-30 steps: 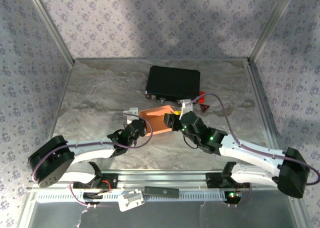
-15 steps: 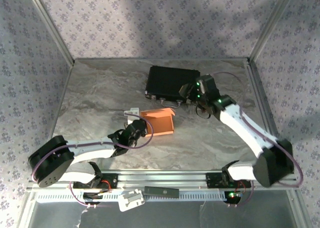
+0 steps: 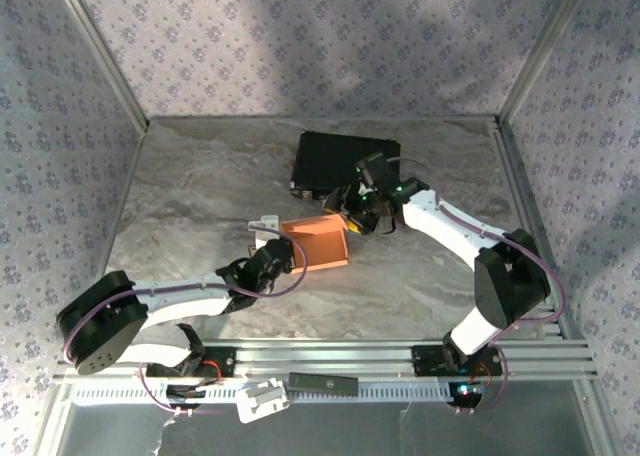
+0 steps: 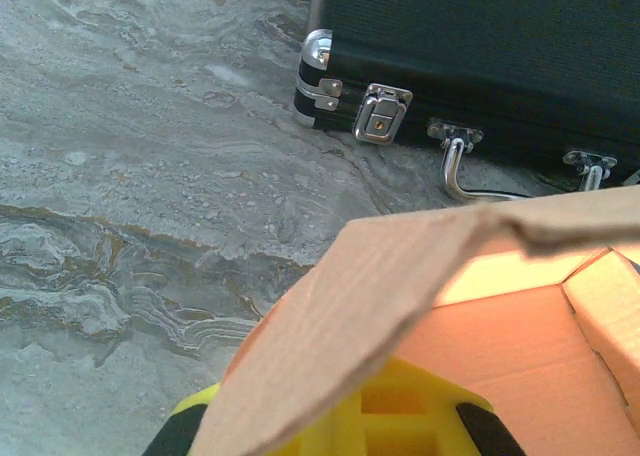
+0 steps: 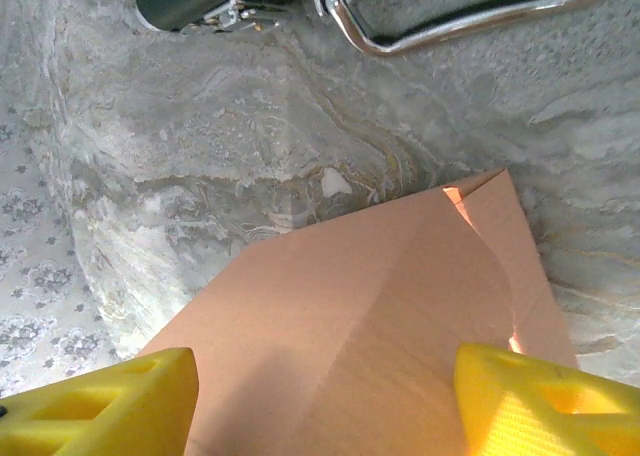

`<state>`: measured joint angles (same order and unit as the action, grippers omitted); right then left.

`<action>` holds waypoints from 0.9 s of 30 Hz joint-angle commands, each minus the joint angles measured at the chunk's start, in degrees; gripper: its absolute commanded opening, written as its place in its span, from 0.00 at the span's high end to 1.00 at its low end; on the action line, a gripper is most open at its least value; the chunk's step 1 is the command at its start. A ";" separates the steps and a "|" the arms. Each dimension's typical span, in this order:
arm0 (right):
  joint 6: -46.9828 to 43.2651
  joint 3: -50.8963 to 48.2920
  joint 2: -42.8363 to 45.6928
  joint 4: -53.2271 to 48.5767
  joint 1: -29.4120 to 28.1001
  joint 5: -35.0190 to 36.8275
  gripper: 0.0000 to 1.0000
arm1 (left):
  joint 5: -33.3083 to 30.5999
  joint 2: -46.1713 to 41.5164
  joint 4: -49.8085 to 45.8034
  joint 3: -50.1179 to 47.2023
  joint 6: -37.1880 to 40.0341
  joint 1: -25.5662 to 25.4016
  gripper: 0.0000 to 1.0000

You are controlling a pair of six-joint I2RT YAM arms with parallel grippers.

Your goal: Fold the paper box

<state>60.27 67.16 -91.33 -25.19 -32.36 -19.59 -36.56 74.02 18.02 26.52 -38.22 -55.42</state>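
The paper box (image 3: 318, 243) is salmon-orange cardboard, standing as a partly formed open tray in the middle of the table. My left gripper (image 3: 278, 255) is shut on its left wall; in the left wrist view the cardboard wall (image 4: 400, 276) runs between the yellow fingers (image 4: 400, 411) of that gripper (image 4: 330, 421). My right gripper (image 3: 354, 206) hovers at the box's far right corner. In the right wrist view this gripper (image 5: 325, 396) is open, its yellow fingers (image 5: 100, 401) wide apart over a creased cardboard panel (image 5: 370, 306).
A black hard case (image 3: 345, 164) with metal latches (image 4: 380, 116) and a wire handle (image 5: 450, 21) lies just beyond the box, close to the right gripper. Patterned walls and metal posts enclose the marble table (image 3: 200, 186).
The right gripper left the box's right end, rose over the black case, and has come back down to the box's far right corner. The left gripper has kept its hold.
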 commanded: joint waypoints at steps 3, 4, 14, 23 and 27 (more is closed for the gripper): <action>5.07 -3.89 0.20 3.66 -0.34 -2.89 0.33 | -0.89 -0.72 -0.36 1.93 -0.37 -0.74 1.00; 5.10 -4.04 0.03 3.85 -0.29 -2.88 0.34 | -0.89 -0.65 -0.33 2.02 -0.45 -0.91 1.00; 6.19 -5.98 -0.26 6.56 -0.75 -3.58 0.50 | -0.79 1.26 -0.12 2.92 -1.73 -2.31 1.00; 5.78 -8.50 -0.52 7.68 -1.48 -2.61 0.57 | 0.67 1.74 0.30 2.24 -3.68 -2.50 0.96; 4.58 -8.93 -0.04 6.93 -2.21 -0.81 0.58 | 1.45 0.98 0.09 1.34 -5.51 -2.50 0.95</action>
<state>66.02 59.35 -91.33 -17.63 -33.15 -21.69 -37.80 75.24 17.52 27.29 -41.23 -57.12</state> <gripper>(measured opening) 0.423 0.051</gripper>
